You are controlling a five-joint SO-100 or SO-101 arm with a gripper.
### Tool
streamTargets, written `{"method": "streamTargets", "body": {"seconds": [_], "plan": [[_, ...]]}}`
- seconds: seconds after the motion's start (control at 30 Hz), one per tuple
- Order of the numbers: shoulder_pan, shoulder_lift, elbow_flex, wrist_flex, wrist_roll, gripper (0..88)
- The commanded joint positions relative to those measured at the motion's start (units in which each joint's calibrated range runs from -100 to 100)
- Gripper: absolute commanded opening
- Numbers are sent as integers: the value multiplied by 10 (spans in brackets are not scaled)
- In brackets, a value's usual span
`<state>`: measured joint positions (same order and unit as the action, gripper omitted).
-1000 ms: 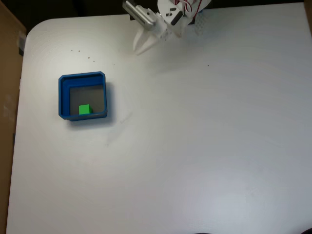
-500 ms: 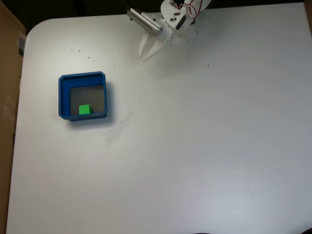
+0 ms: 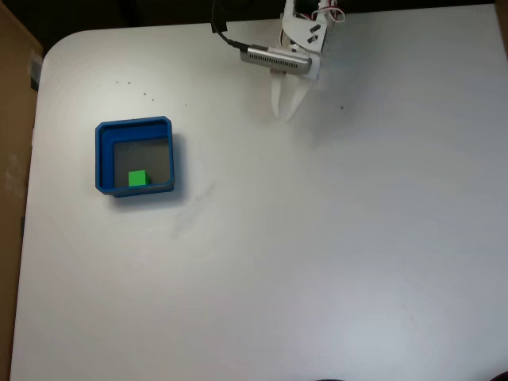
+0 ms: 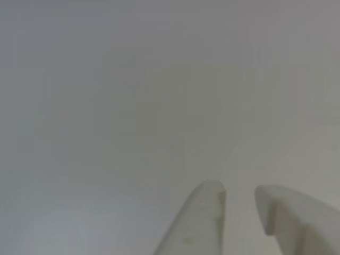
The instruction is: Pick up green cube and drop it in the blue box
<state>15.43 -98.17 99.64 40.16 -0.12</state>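
Your claw [image 3: 286, 111] hangs empty over bare tabletop [image 3: 317, 238], its tips slightly spread with a narrow gap. Well off to its left in the fixed view, the green cube [image 3: 137, 178] lies inside the blue box [image 3: 102, 155].

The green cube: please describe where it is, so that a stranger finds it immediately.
In the fixed view, look at the left half of the white table for the square blue box. The green cube lies inside on its grey floor, near the lower wall, the one bright green thing.
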Motion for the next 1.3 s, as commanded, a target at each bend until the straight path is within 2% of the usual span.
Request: {"method": "streamTargets", "body": {"seconds": [0.0, 0.6, 1.27], "plan": [[-48, -9, 3, -6, 0, 16], [-167, -9, 3, -6, 0, 17], [-169, -9, 2, -6, 0, 18]]}}
